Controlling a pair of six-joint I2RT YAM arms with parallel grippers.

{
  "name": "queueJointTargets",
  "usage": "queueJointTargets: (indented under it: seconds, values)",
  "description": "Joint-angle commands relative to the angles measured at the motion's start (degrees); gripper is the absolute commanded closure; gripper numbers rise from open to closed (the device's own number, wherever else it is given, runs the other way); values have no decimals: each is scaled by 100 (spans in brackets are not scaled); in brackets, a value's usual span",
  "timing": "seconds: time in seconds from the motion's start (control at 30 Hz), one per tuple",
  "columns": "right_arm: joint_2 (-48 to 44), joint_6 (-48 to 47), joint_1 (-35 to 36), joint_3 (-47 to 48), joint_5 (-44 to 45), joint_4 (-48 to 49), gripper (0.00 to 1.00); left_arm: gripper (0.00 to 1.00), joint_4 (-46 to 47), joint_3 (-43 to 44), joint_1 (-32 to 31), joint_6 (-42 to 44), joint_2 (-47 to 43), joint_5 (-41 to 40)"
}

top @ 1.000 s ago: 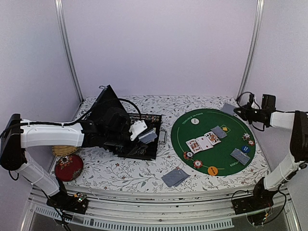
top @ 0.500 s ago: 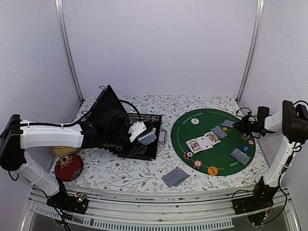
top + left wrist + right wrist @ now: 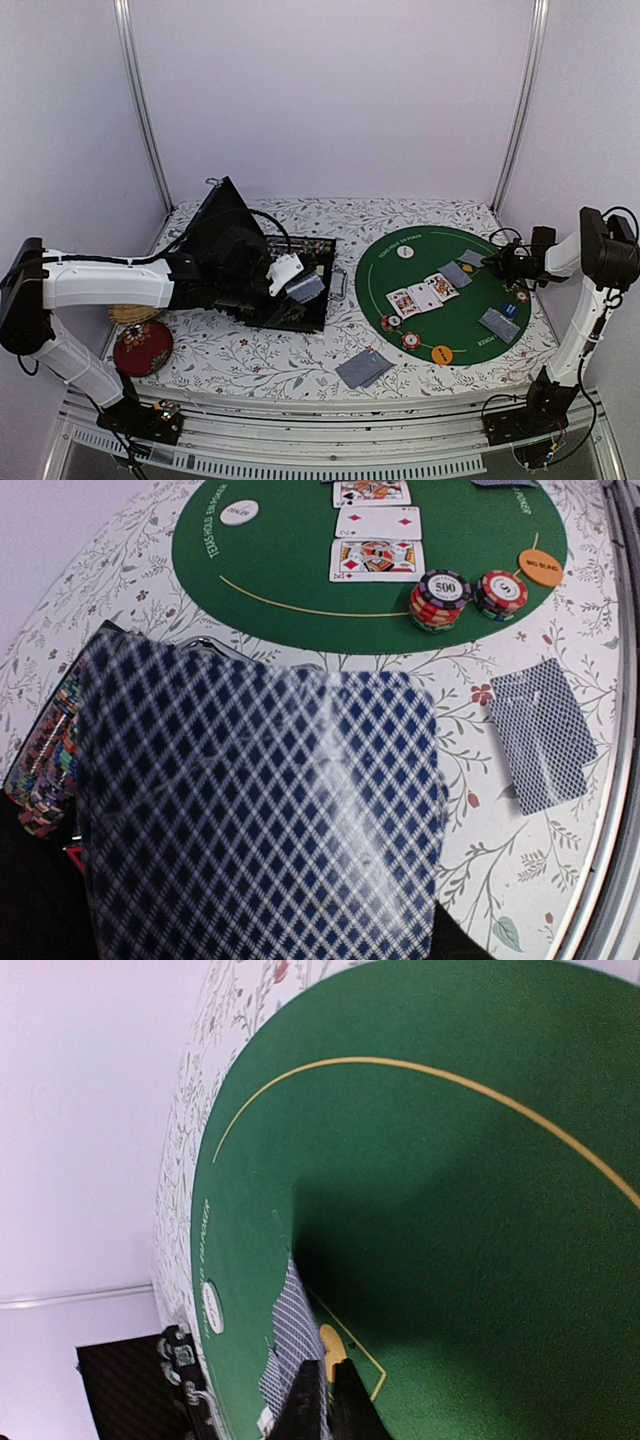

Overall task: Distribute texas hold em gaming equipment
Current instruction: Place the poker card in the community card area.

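One black case (image 3: 222, 215), chip rows (image 3: 45, 765) inside, left gripper (image 3: 296, 280) pinching cards (image 3: 260, 810), right gripper (image 3: 322, 1392) closed.

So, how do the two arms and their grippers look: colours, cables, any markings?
Both the left arm and right arm have white tubular links and black joints. Black cables run along them, looping loosely near the right wrist. The left gripper has a white body; the right gripper looks black and slim. No markings are readable.
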Motion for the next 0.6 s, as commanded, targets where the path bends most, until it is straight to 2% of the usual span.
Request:
queueJointTargets:
  seconds: [0.0, 0.2, 0.33, 0.43, 0.57]
  values:
    - [194, 247, 8, -23, -63, 280, 85, 51, 118, -78, 23, -130, 2, 90]
    - [-279, 133, 15, -246, -12, 133, 60, 51, -67, -147, -25, -441, 17, 276]
    - [-690, -164, 18, -239, 63, -219, 50, 52, -308, -259, -188, -734, 52, 315]
    - [-965, -341, 25, -229, 196, -480, 38, 52, -309, -386, -245, -995, 99, 317]
    - [-1227, -443, 30, -109, 224, -673, 35, 53, -175, -595, -257, -1415, 296, 243]
